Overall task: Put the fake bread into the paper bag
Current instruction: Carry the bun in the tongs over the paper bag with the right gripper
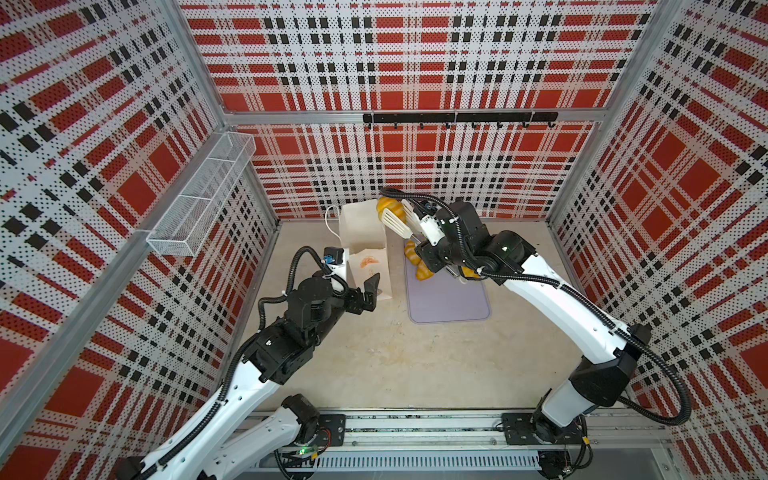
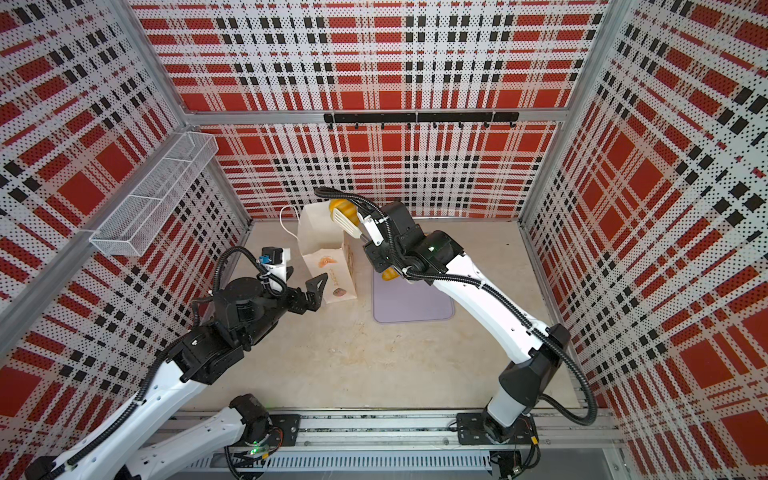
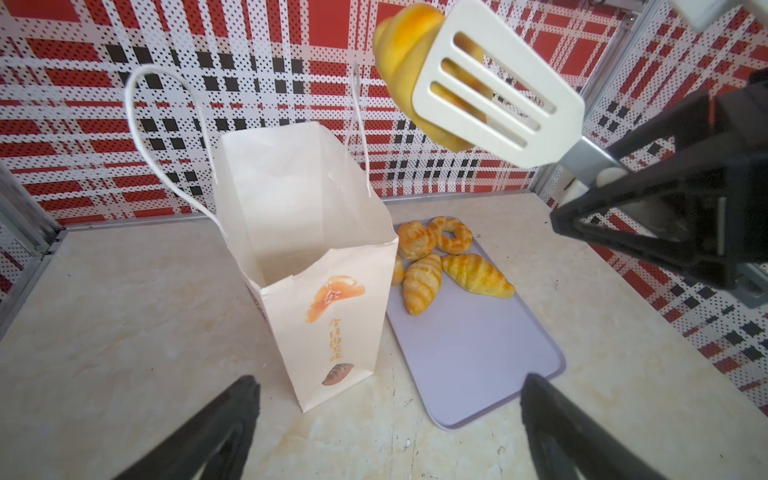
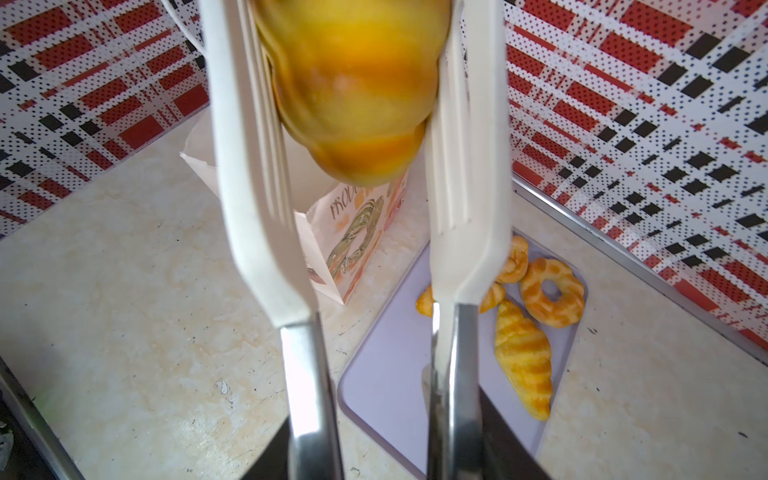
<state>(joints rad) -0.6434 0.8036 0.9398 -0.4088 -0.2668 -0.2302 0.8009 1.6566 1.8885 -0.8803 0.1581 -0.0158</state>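
Note:
The paper bag stands upright and open at the back of the table, cream-white with cord handles and an orange print. My right gripper carries white slotted tong blades, and they are shut on a golden fake bread high above the bag's right rim. Several more fake breads lie on the lilac tray, among them a croissant and a ring doughnut. My left gripper is open and empty high above the table by the bag's near left side.
A white wire-mesh basket hangs on the left wall. A black hook rail runs along the back wall. Plaid perforated walls close in three sides. The tray lies just right of the bag.

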